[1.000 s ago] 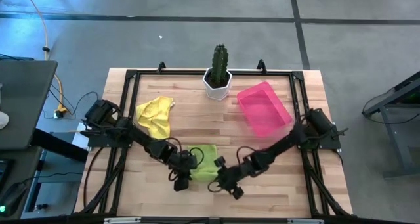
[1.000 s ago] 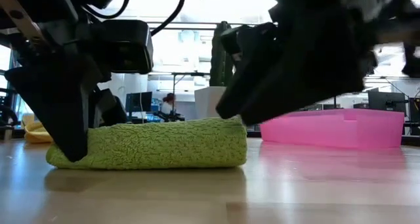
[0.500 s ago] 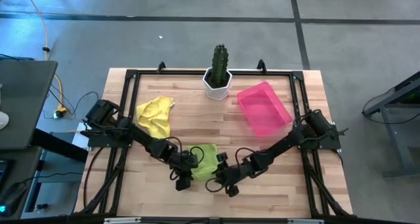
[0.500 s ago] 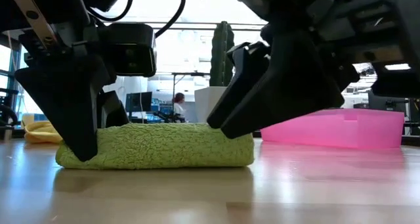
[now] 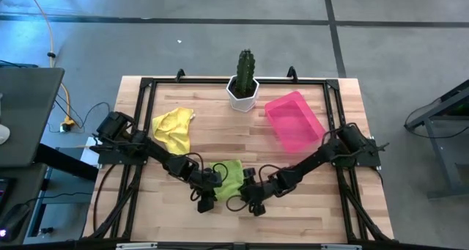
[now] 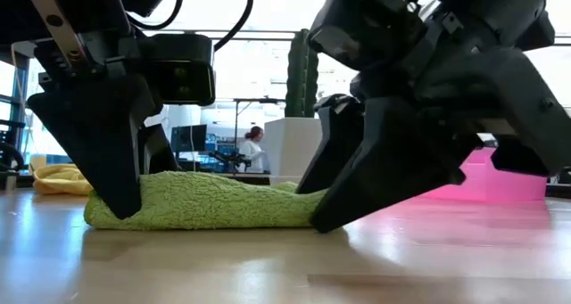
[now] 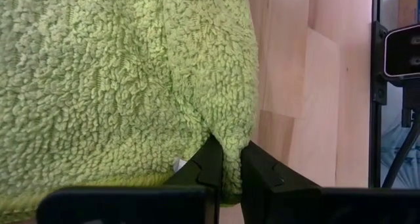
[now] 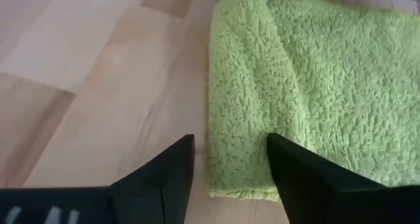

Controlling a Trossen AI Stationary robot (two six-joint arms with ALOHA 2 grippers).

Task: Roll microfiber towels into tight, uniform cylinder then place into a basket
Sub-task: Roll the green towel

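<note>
Rolling step on the lime green towel (image 5: 229, 179), lying partly bunched near the front middle of the tabletop (image 5: 308, 206), between the two end effectors.

Far left: yellow towel (image 5: 174, 128) crumpled, well apart, untouched, not yet rolled.

Left end effector (image 5: 205, 203) at the green towel's left end, fingers pinched nearly together on a fold of its edge; pinch clear in the left wrist view (image 7: 226, 168). Best kept clamped as the anchor, low against the wood, so the roll axis stays straight.

Right end effector (image 5: 239, 204) at the towel's right end, fingers spread wide, holding nothing; right wrist view shows the towel's corner just between the open fingers (image 8: 164, 168), one finger over bare wood. Should probably straddle the whole folded thickness before closing, not just the top layer, or the roll goes loose and cone-shaped.

Towel still a lumpy fold in the low view (image 6: 205, 210), no cylinder yet. Even tension from both ends needed.

Right: pink basket (image 5: 294, 122) at the back right, holding no towel, well apart from the towel. White cactus pot (image 5: 242, 93) beside it, to be avoided on the carry.
</note>
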